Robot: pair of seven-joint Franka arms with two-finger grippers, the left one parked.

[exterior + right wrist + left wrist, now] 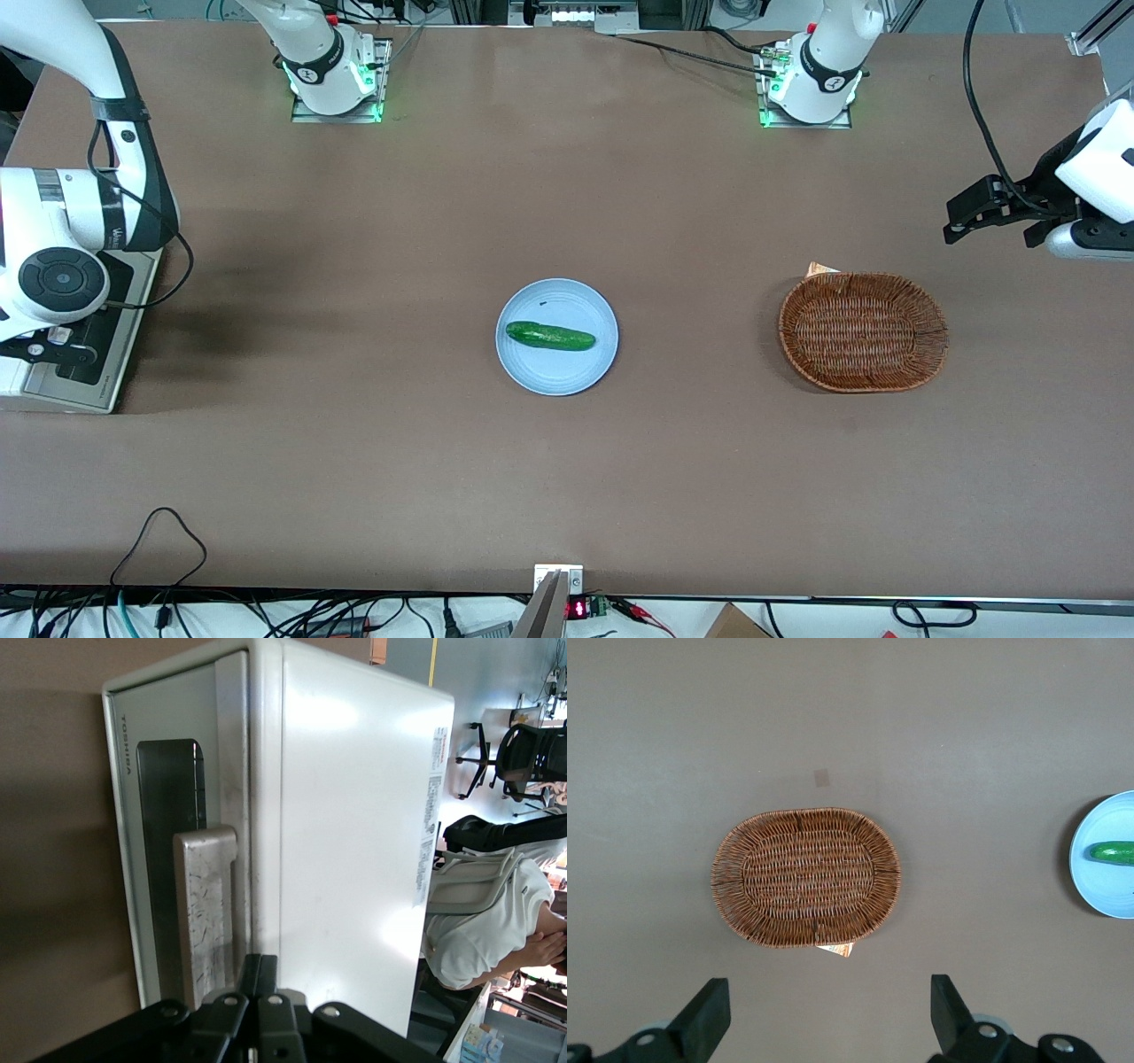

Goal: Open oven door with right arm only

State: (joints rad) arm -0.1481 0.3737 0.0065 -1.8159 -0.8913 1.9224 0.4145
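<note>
The white toaster oven point(354, 842) stands at the working arm's end of the table and also shows in the front view point(84, 390). Its oven door point(168, 797), a silver frame with a dark glass window, lies flush against the body. The silver bar handle point(205, 912) runs along the door's upper edge. My right arm point(62, 230) hangs over the oven. My gripper point(263, 973) is shut and empty, its fingertips pressed together just above the oven's top edge, beside the handle and not around it.
A blue plate point(532, 372) with a green cucumber point(549, 336) sits mid-table. A brown wicker basket point(864, 332) lies toward the parked arm's end and also shows in the left wrist view point(806, 877). A person sits past the table's edge by the oven.
</note>
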